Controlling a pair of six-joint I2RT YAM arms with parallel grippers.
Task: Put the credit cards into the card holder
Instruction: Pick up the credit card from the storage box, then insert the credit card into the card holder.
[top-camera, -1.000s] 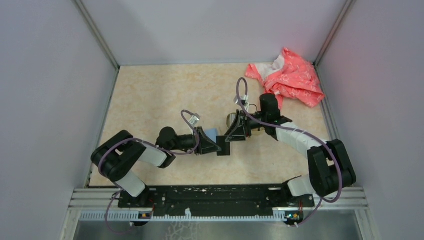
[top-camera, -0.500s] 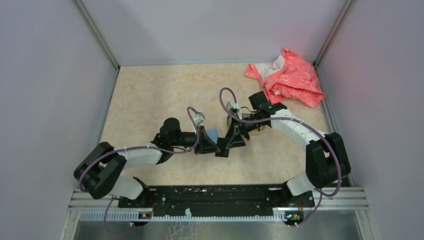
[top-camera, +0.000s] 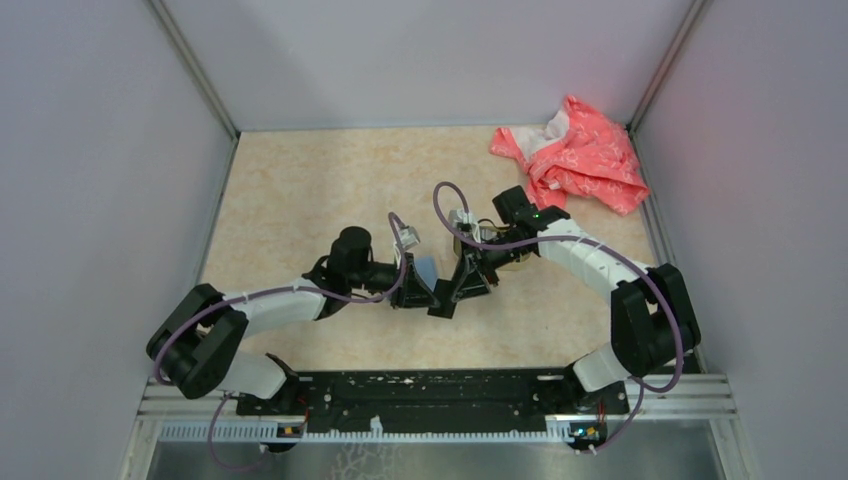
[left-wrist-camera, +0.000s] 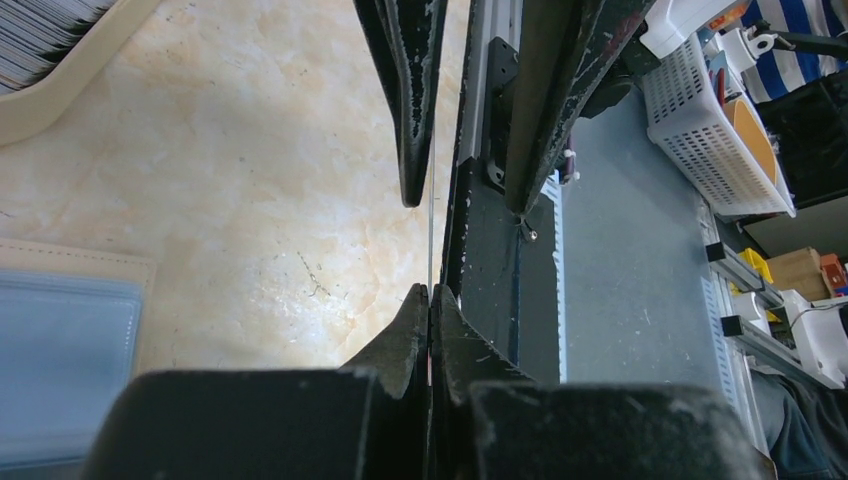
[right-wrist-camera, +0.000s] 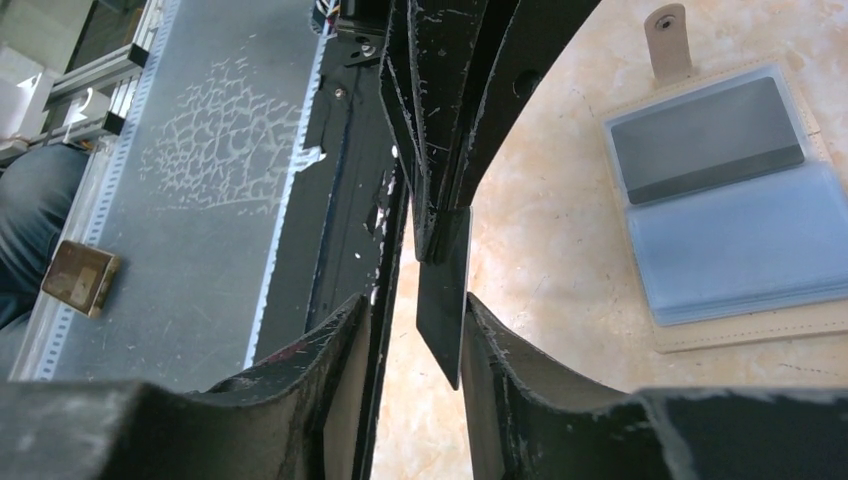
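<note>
The two arms meet nose to nose over the middle of the table (top-camera: 300, 190), and a dark card (right-wrist-camera: 445, 300) hangs in the air between them. The left gripper (left-wrist-camera: 430, 300) has its fingers pressed together on one end of the card, which shows as a thin line in the left wrist view, lying roughly level above the tabletop. The right gripper (right-wrist-camera: 416, 305) faces it with its fingers spread, one on either side of the card's other end. The card sits close to one finger, but I can't tell if it touches.

The card holder (right-wrist-camera: 720, 210) lies open and flat on the table just beyond the two grippers, on the side away from the arm bases. Its clear blue pockets face up, and a grey card (right-wrist-camera: 705, 135) sits in one of them.

Beneath the right gripper is a tan dish (left-wrist-camera: 60, 100) with a stack of cards (left-wrist-camera: 40, 30) inside it. Well away behind the right gripper, in the far right corner, a pink cloth (top-camera: 580, 155) lies crumpled.
</note>
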